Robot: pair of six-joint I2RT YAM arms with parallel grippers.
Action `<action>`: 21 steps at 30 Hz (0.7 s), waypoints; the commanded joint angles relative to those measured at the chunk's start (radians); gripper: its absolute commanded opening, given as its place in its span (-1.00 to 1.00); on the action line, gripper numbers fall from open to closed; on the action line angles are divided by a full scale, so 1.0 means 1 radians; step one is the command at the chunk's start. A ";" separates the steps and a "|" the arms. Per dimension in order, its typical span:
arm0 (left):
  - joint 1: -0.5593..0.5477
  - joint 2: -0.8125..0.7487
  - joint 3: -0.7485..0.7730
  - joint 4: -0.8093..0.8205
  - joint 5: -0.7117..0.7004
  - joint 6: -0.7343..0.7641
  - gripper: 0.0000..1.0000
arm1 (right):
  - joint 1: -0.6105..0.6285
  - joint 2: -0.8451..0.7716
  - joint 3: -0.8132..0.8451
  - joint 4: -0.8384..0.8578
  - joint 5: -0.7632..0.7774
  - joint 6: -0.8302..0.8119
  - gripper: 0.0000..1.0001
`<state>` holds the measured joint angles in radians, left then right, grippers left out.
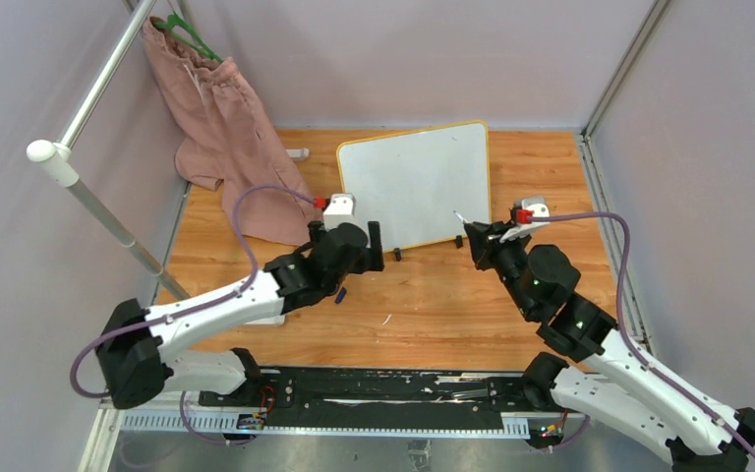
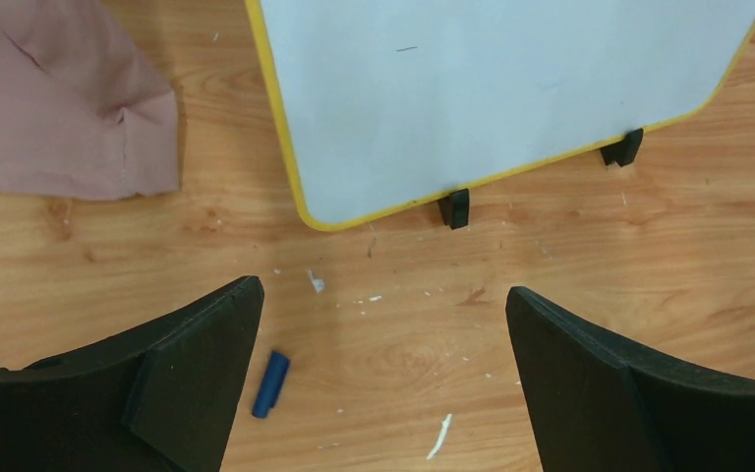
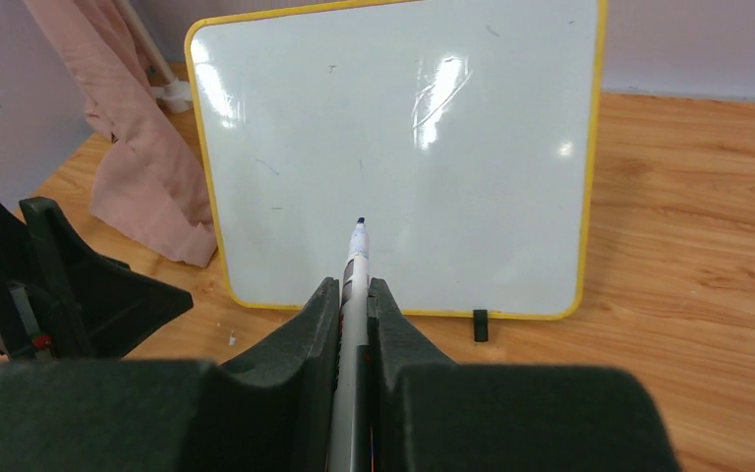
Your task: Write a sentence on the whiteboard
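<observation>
The whiteboard (image 1: 413,182), white with a yellow frame and two black feet, stands propped at the back middle of the wooden table. It also fills the top of the left wrist view (image 2: 501,88) and the right wrist view (image 3: 403,147). No sentence shows on it, only a few faint stray marks. My right gripper (image 3: 354,287) is shut on a white marker (image 3: 356,265) whose uncapped tip points at the board's lower middle, just short of it. My left gripper (image 2: 381,292) is open with nothing in it, well above the table before the board's left foot. A blue marker cap (image 2: 270,383) lies by its left finger.
A pink garment (image 1: 226,138) hangs from a green hanger on a metal rail (image 1: 69,167) at the back left, and its hem rests on the table beside the board. White scraps lie on the wood (image 2: 440,436). Grey walls close in the sides and back.
</observation>
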<state>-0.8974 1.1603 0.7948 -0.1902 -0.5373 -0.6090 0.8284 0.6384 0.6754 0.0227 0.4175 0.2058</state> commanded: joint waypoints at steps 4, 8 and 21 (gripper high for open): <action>-0.151 0.325 0.324 -0.414 -0.305 -0.440 1.00 | -0.009 -0.113 0.001 -0.122 0.109 -0.032 -1.00; -0.178 0.438 0.362 -0.405 -0.237 -0.522 1.00 | -0.009 -0.162 0.004 -0.156 0.123 -0.040 -1.00; -0.175 0.690 0.519 -0.320 -0.170 -0.411 0.71 | -0.009 -0.264 0.012 -0.207 0.138 -0.086 -1.00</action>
<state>-1.0740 1.8046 1.2564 -0.5480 -0.6765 -1.0473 0.8284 0.3946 0.6754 -0.1673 0.5293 0.1524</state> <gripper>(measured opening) 0.912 0.153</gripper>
